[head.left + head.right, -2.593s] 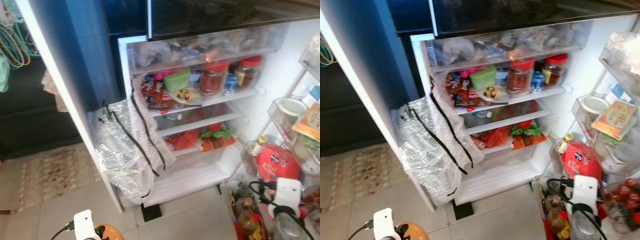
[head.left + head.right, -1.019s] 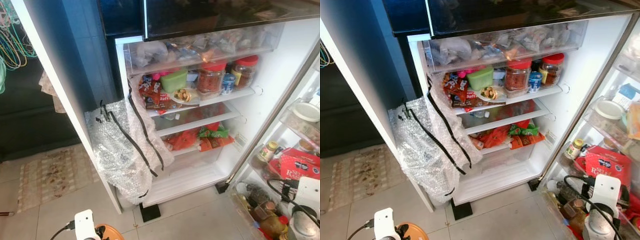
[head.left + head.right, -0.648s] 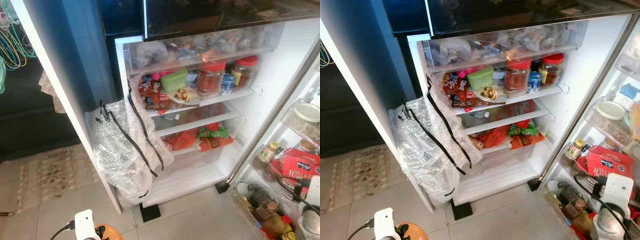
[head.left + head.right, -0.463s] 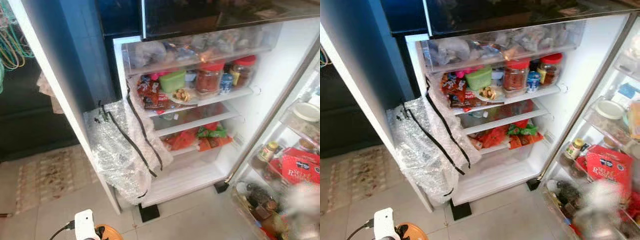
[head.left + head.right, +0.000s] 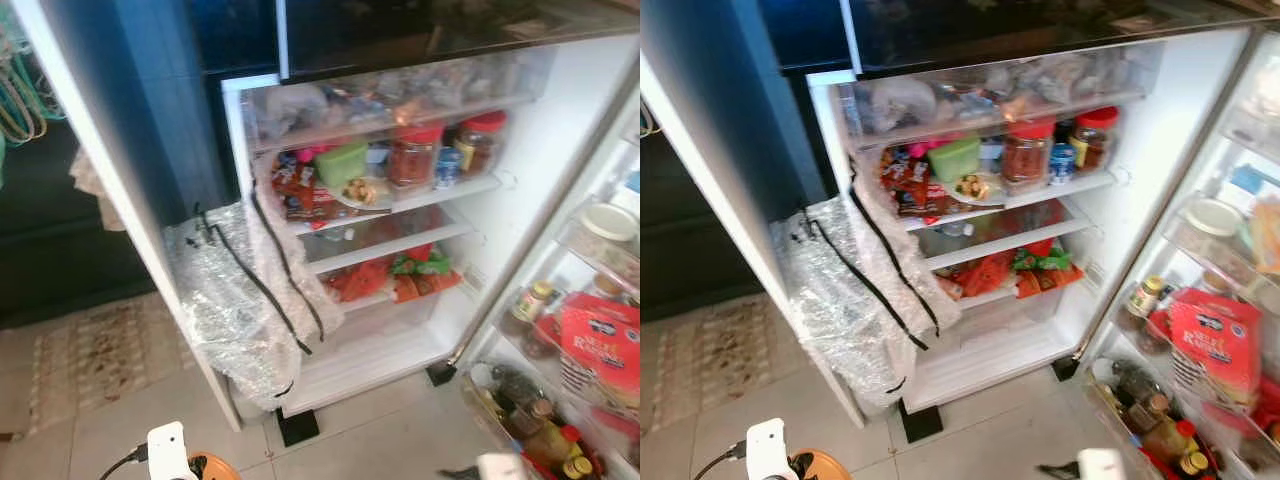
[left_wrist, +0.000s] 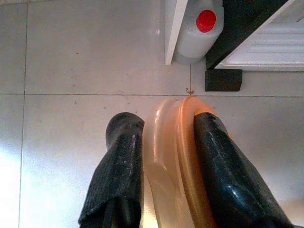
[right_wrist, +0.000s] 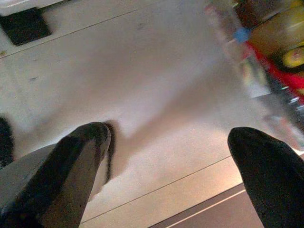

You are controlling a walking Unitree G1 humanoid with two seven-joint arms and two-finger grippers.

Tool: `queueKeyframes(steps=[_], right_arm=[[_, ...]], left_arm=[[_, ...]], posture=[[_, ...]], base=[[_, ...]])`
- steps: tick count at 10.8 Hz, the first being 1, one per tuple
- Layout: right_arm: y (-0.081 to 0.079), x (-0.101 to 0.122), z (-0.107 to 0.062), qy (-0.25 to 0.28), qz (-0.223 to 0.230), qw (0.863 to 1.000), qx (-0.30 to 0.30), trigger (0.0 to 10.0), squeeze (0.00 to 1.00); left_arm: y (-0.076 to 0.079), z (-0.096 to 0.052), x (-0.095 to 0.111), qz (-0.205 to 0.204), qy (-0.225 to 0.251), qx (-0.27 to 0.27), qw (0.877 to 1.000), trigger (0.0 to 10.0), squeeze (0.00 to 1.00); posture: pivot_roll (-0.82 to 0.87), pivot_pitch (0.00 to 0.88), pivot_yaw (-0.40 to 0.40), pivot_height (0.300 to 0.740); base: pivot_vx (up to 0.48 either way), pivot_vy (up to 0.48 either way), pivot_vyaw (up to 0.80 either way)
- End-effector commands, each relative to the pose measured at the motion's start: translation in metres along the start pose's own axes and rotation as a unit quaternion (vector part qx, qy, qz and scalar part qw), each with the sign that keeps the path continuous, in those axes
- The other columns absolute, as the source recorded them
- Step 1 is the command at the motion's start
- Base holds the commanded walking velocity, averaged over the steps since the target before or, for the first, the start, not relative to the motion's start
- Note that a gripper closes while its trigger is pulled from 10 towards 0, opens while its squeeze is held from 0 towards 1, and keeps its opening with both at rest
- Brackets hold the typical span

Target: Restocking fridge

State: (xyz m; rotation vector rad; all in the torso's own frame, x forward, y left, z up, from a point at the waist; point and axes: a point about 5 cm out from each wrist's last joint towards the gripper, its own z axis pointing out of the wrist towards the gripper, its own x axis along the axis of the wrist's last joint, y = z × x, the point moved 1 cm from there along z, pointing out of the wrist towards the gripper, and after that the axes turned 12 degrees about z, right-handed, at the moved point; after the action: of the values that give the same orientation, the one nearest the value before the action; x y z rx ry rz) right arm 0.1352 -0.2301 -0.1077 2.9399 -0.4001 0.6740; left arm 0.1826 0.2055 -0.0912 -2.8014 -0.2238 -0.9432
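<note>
Below the open fridge, my left gripper pinches an orange container low over the floor; my right gripper hangs spread, empty; I'd raise the container level toward a shelf gap, avoiding the bubble wrap.

A floor of pale glossy tiles with thin grout lines is seen, brightly lit. A patterned beige rug is laid on it at the left. A dark blue wall is seen behind, and dark cabinetry is set low at the left edge.
</note>
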Motion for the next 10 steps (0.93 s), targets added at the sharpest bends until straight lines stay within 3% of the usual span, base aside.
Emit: queueKeyframes(steps=[1,4,6,8,10], right_arm=[[-0.001,0.001,0.000,0.000,0.005,1.000,-0.001,10.0,0.00],[-0.009,0.010,0.001,0.016,-0.012,1.000,0.005,10.0,0.00],[-0.008,0.010,0.001,0.024,0.012,1.000,0.000,10.0,0.00],[-0.009,0.009,0.001,0.024,0.007,1.000,0.005,10.0,0.00],[-0.012,0.008,0.001,0.021,0.001,1.000,0.008,10.0,0.00]], left_arm=[[0.004,-0.006,-0.029,0.013,-0.054,-0.007,0.998,10.0,0.00],[0.004,-0.006,-0.029,0.011,-0.052,-0.008,0.999,10.0,0.00],[0.005,-0.006,-0.030,0.007,-0.053,-0.008,0.999,10.0,0.00],[0.005,-0.006,-0.031,0.006,-0.054,-0.007,0.999,10.0,0.00],[0.003,-0.006,-0.031,0.011,-0.054,-0.006,0.998,10.0,0.00]], posture=[[0.06,0.000,-0.002,0.740],[0.05,0.000,0.002,0.740],[0.05,0.000,-0.003,0.740],[0.05,0.000,-0.007,0.740],[0.05,0.000,-0.002,0.740]], base=[[0.000,0.000,0.00],[0.000,0.000,-0.23],[0.000,0.000,0.00],[0.000,0.000,0.00],[0.000,-0.298,0.00]])
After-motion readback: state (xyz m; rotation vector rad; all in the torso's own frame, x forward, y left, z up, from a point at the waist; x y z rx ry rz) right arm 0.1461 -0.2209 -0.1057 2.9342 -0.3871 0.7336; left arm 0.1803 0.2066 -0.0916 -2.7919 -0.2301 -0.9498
